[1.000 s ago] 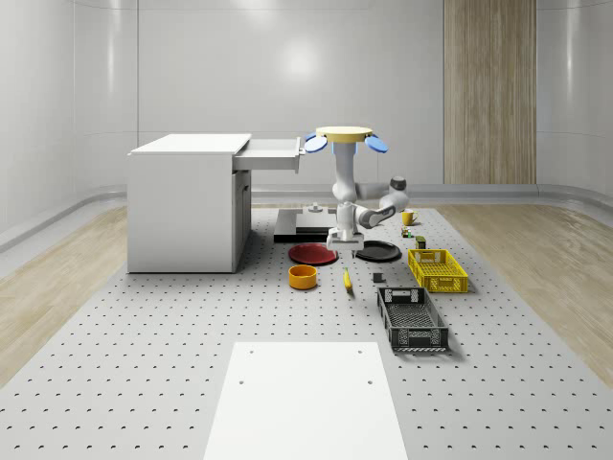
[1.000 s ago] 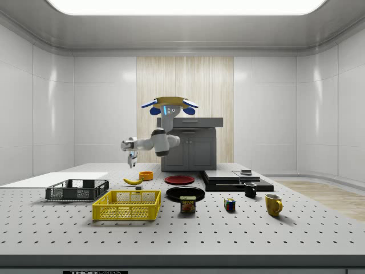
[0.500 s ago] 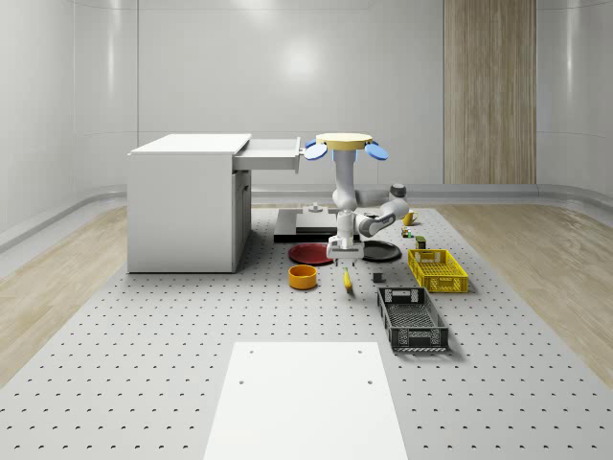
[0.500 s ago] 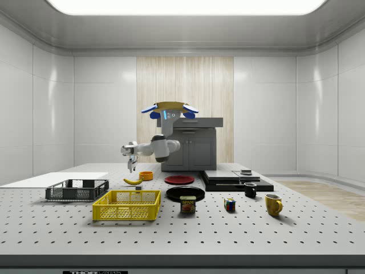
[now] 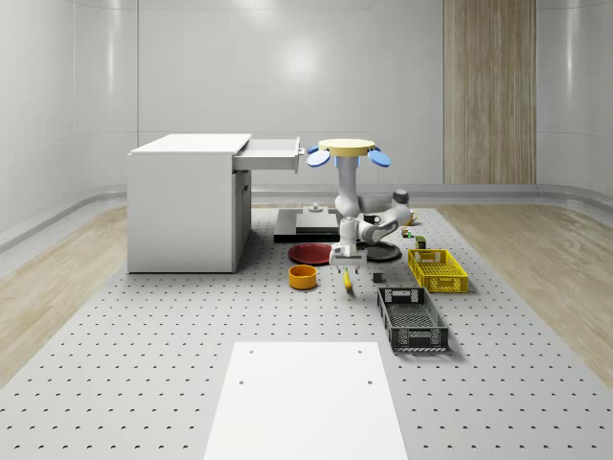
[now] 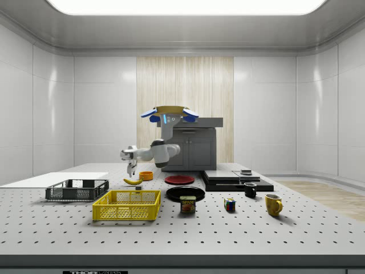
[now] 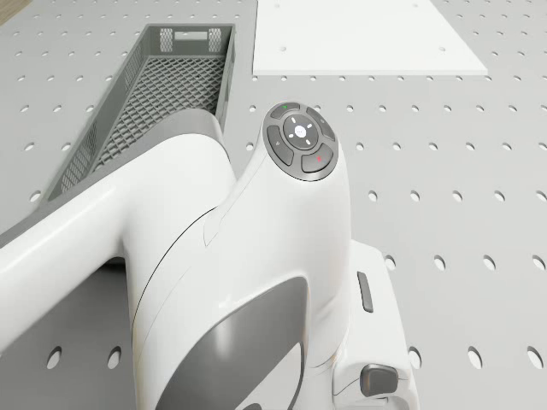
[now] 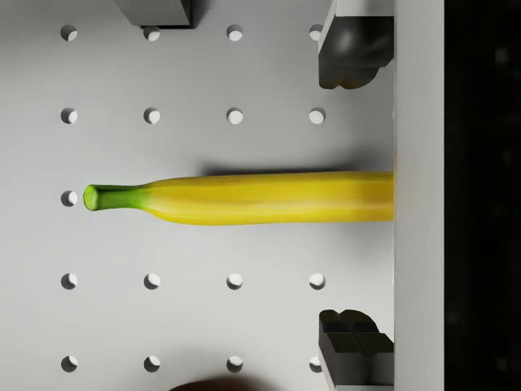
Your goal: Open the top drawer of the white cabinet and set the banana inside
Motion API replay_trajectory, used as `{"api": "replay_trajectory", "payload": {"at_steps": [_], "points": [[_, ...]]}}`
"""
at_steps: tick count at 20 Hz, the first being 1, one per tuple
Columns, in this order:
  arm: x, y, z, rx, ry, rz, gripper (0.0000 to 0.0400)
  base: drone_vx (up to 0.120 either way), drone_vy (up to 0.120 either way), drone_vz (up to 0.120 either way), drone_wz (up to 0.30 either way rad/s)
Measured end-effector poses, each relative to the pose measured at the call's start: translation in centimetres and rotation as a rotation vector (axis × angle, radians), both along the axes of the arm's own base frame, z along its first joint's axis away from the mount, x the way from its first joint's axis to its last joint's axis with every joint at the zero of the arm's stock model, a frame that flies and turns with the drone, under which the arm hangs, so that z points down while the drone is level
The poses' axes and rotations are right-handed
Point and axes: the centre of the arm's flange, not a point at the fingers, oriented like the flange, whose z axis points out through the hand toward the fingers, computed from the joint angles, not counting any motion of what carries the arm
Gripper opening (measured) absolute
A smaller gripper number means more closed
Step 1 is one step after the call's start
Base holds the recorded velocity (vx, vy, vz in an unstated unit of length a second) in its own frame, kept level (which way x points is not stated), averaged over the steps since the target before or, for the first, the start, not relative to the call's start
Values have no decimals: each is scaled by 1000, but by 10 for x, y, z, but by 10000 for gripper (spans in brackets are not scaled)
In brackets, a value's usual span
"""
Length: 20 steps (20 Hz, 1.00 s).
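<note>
Tool (image 8: 356, 195) wide open above banana (image 8: 244, 198), not touching.

White arm (image 7: 214, 282) (grey button pad)

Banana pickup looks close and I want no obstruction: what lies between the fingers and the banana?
Nothing. In the wrist view the two fingers sit spread on either side of the banana, with bare perforated table in both gaps. The drone hovers above the table.

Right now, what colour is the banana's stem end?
Green, fading into the yellow banana; clearest in the wrist view.
</note>
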Motion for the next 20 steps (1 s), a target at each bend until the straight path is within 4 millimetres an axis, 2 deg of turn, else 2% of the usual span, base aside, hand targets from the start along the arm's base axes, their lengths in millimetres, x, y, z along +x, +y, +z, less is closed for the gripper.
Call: {"api": "replay_trajectory", "payload": {"at_steps": [20], "points": [[0, 5, 56, 0, 0, 0, 400, 0, 0, 0, 0]]}}
